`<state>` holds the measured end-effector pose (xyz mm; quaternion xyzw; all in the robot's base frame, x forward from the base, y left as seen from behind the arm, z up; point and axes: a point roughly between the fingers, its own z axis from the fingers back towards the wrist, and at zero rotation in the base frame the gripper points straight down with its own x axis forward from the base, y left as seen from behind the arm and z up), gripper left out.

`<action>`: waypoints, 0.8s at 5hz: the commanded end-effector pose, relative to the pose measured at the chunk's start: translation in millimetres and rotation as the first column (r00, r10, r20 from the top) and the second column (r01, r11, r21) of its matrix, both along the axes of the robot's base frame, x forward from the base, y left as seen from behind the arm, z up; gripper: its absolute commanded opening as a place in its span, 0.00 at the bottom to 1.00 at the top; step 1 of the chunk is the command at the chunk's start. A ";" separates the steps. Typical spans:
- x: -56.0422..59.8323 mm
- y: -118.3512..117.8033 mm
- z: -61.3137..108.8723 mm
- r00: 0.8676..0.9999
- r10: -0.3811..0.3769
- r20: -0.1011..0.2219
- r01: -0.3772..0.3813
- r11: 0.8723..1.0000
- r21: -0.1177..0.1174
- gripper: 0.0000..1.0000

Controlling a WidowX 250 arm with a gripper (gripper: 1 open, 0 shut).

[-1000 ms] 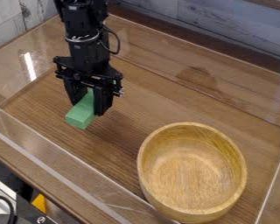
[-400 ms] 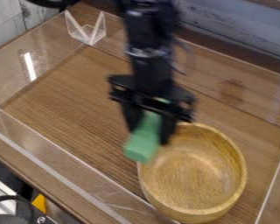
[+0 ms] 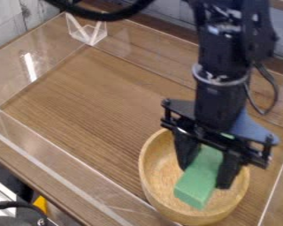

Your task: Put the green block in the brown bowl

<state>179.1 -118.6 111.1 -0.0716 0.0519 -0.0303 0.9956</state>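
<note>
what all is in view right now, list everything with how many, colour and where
green block: one, green, between the gripper's fingers, over the bowl
bowl: one, light brown, on the table at the lower right
table: one, brown wood, under the bowl
wire-like stand: one, whitish, upper left of the table
yellow item: one, yellow, lower left edge
cables: black, lower left corner
robot arm: one, black, reaching in from the top right
gripper: one, black, above the bowl, holding the block
</note>
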 end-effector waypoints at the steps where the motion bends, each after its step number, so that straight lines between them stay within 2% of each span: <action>1: -0.5 18.5 5.0 0.997 0.055 0.048 -0.053 0.998 -0.040 0.00; 2: 8.1 42.7 10.3 0.993 0.098 0.064 -0.095 0.994 -0.059 0.00; 3: 7.2 41.4 13.5 0.992 0.093 0.079 -0.088 0.994 -0.066 0.00; 4: 10.8 30.3 15.7 0.995 0.070 0.074 -0.065 0.996 -0.066 0.00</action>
